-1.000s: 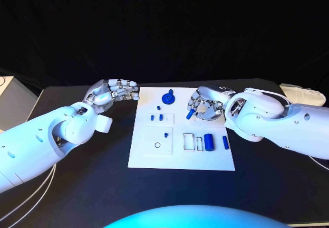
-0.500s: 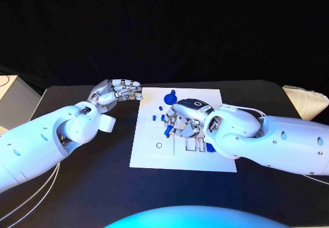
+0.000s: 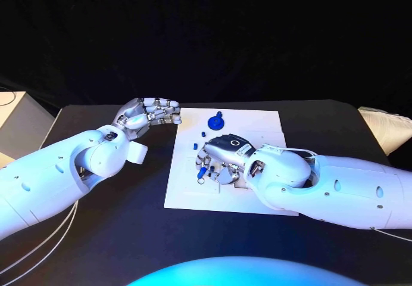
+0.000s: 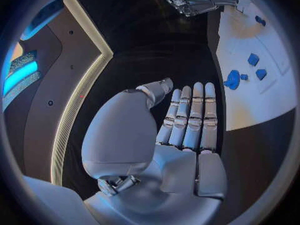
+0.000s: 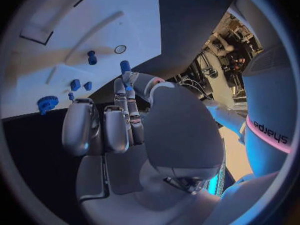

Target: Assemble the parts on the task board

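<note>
Right wrist view shows the right hand (image 5: 128, 117) pinching a small blue peg (image 5: 125, 67) over the task board (image 5: 94, 30), "sharpa" printed on the arm. Head view has that peg (image 3: 202, 173) plainly visible at the fingertips, mid-board. Left hand (image 3: 147, 114) empty, fingers loosely curled, left of the board's far edge.
</note>
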`<state>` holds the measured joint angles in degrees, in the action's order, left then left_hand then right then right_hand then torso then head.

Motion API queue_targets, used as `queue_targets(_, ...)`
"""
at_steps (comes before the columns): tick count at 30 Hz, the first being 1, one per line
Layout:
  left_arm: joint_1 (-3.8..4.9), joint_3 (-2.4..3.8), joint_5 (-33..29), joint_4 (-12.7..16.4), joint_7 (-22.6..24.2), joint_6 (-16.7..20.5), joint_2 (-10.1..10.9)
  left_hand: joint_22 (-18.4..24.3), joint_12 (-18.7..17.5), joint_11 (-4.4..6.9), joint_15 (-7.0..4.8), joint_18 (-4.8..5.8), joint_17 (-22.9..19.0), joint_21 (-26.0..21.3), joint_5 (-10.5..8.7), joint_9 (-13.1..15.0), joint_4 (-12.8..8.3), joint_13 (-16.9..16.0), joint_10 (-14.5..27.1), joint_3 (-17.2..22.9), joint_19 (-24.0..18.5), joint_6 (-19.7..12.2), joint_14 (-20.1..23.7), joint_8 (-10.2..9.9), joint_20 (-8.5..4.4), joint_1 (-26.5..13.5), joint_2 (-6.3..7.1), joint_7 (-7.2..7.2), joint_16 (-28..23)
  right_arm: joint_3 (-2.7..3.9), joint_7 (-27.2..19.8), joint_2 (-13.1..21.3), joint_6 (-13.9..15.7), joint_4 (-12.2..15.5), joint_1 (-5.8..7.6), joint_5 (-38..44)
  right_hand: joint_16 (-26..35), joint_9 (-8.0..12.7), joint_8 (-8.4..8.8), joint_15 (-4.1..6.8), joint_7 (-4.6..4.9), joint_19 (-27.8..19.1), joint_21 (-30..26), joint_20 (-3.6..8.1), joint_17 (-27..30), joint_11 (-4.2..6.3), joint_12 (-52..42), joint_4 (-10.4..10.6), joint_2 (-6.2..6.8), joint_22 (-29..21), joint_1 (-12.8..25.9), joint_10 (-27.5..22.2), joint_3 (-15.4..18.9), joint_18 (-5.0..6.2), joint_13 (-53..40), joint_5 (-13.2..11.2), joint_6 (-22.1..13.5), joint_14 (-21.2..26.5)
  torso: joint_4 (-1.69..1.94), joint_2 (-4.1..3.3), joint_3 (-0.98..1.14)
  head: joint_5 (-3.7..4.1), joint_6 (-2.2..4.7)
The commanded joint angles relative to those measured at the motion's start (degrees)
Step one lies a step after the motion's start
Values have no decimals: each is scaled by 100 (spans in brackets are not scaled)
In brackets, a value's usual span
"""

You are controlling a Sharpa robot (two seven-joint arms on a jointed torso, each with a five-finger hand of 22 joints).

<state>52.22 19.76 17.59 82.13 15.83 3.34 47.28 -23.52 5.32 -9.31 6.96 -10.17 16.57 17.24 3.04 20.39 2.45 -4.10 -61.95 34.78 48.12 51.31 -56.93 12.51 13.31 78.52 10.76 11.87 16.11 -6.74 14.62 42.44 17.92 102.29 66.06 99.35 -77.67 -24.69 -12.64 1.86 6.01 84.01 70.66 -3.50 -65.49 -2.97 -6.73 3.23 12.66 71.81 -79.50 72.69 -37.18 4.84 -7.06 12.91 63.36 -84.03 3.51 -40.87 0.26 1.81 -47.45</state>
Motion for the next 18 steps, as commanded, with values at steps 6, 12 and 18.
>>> queue_targets(6, -1, 4, 9, 6, 28, -95, -3, 5, -37, -2, 8, -13, 5, -37, 12, -5, -7, -9, 8, -29, 22, -12, -18, 7, 23, 46, -4, 30, -20, -23, 46, -97, 5, -114, -66, 465, -15, -11, -41, 49, 8, 43, 21, 25, 9, 68, -26, -1, -110, 3, -69, 91, -46, -53, -8, 11, 32, -160, 8, -4, 5, -40, -62)
queue_targets(12, -1, 4, 9, 4, 25, -98, -2, 5, -37, -2, 8, -13, 5, -37, 12, -5, -7, -9, 8, -29, 22, -12, -18, 7, 23, 46, -4, 30, -20, -35, 46, -123, -23, -124, -96, 485, -15, -11, -41, 49, 8, 43, 21, 25, 9, 68, -26, -1, -110, 3, -69, 91, -46, -53, -8, 11, 32, -160, -2, -3, 8, -54, -83)
queue_targets(18, -1, 4, 9, 3, 20, -101, 0, 5, -37, -2, 8, -13, 5, -37, 12, -5, -7, -9, 8, -29, 22, -12, -18, 7, 23, 46, -4, 30, -20, -43, 48, -126, -60, -123, -110, 498, -20, -16, -44, 48, 10, 46, 35, 25, -1, 66, -21, -9, -107, 18, -63, 92, -53, -57, -10, 8, 30, -161, -5, -1, 5, -61, -104)
